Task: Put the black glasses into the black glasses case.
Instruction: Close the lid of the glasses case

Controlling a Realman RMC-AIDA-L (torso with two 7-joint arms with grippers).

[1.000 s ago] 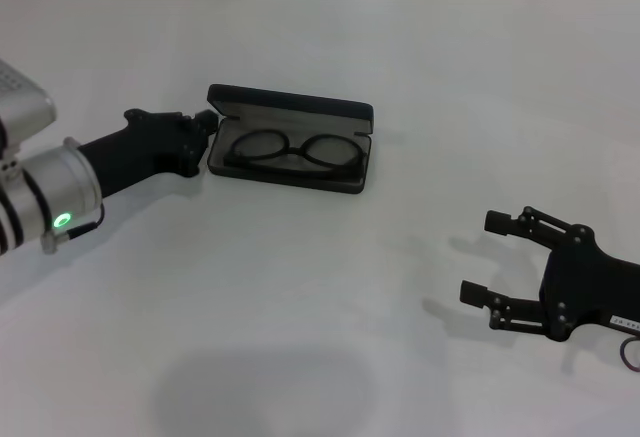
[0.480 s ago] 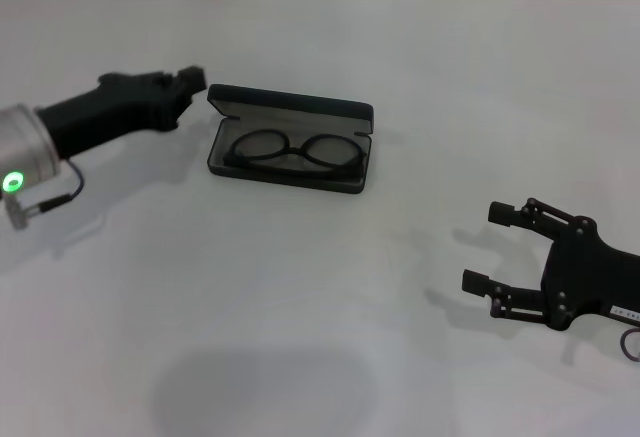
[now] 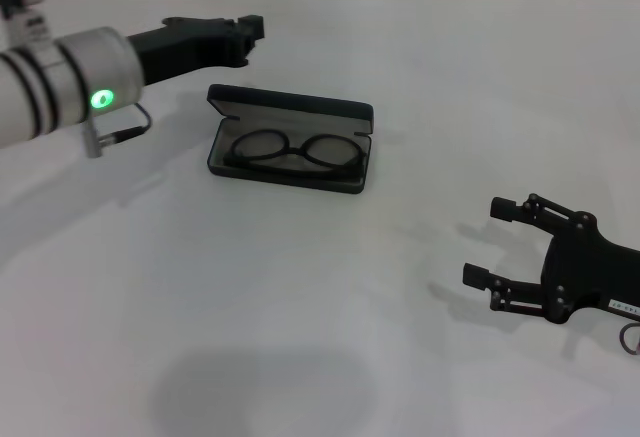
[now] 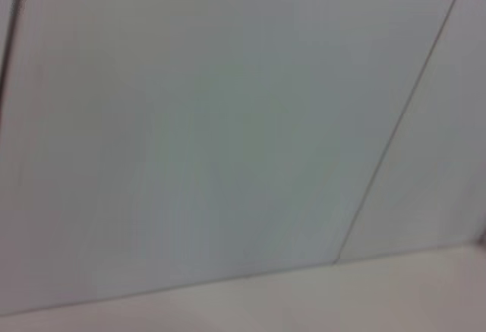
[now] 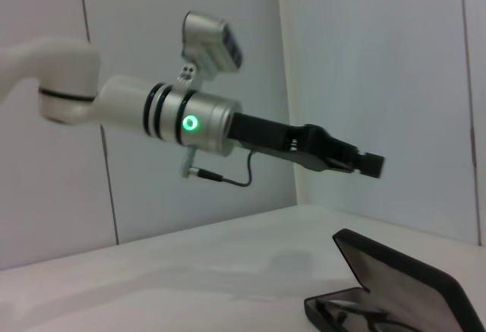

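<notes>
White table (image 3: pixel 300 297) carries the black glasses (image 3: pixel 292 151) lying lengthwise in the open black glasses case (image 3: pixel 290 139), just below the nearer left hand (image 3: pixel 250 35), apparently clenched and empty, while the right hand (image 3: pixel 495 242) rests released, well apart.

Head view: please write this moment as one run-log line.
glasses: inside open case | left gripper: raised, behind case, shut | right gripper: open, idle, near table

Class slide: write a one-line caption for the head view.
Black glasses lie in the open black glasses case; left pincer raised behind it, right pincer open nearby.
</notes>
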